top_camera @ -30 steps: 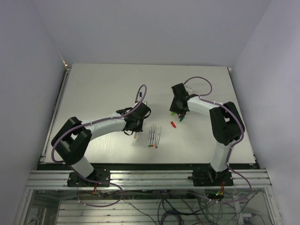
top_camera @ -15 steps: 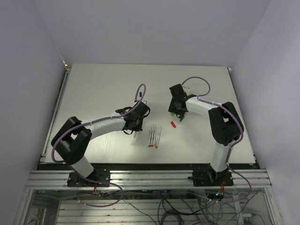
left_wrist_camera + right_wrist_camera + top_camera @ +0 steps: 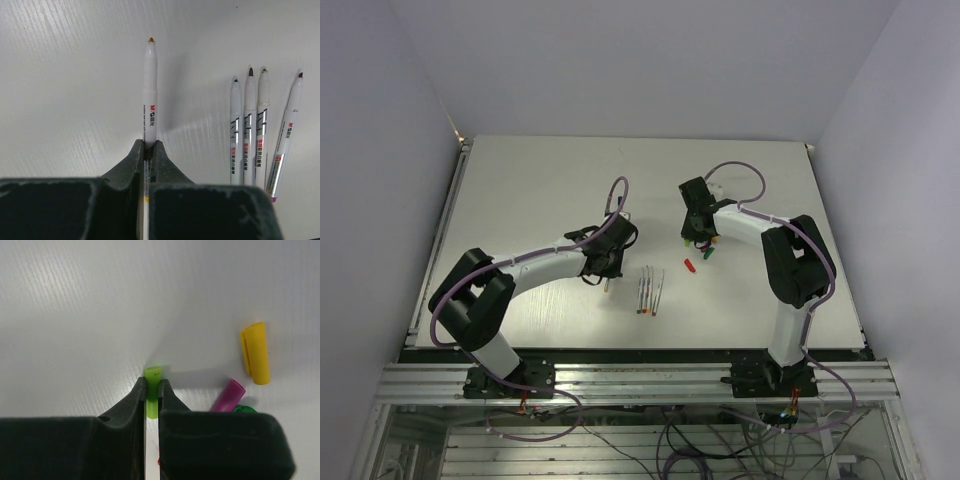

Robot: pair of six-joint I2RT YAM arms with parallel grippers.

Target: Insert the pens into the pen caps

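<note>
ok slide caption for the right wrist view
Right gripper shut on a light green plastic cap, yellow cap and purple cap lying nearby.

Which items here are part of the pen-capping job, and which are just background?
Job:
- orange-tipped pen in left tool
- four loose pens
- light green cap in right tool
- yellow cap, purple cap, dark green cap, red cap

Not job:
- table
- arm cables
- metal frame
</note>
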